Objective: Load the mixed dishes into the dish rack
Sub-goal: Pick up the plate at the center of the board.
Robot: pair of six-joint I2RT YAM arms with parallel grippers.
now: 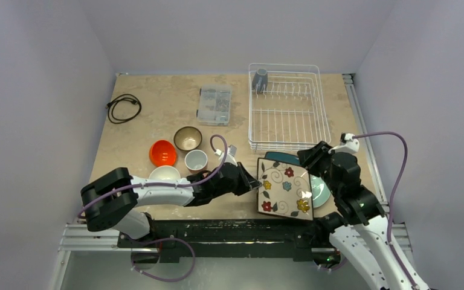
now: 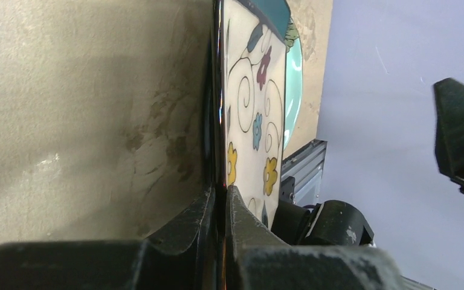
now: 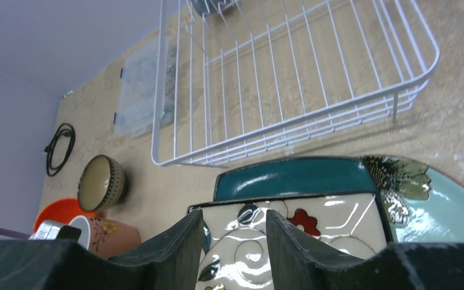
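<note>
Two white-shelled arms with chunky black joints stand here, the left arm [image 1: 157, 192] at seven o'clock, the right arm [image 1: 370, 241] at five. A purple cable [image 1: 216, 140] loops off the left; a second purple cable [image 1: 394, 138] arches off the right. The left tool [image 2: 220, 202] and right tool [image 3: 234, 229] have matte black, wedge-shaped fingers.

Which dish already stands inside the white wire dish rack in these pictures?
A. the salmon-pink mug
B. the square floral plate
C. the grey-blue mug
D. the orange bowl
C: the grey-blue mug stands in the far left corner of the dish rack, and no other dish lies within its wires.
</note>
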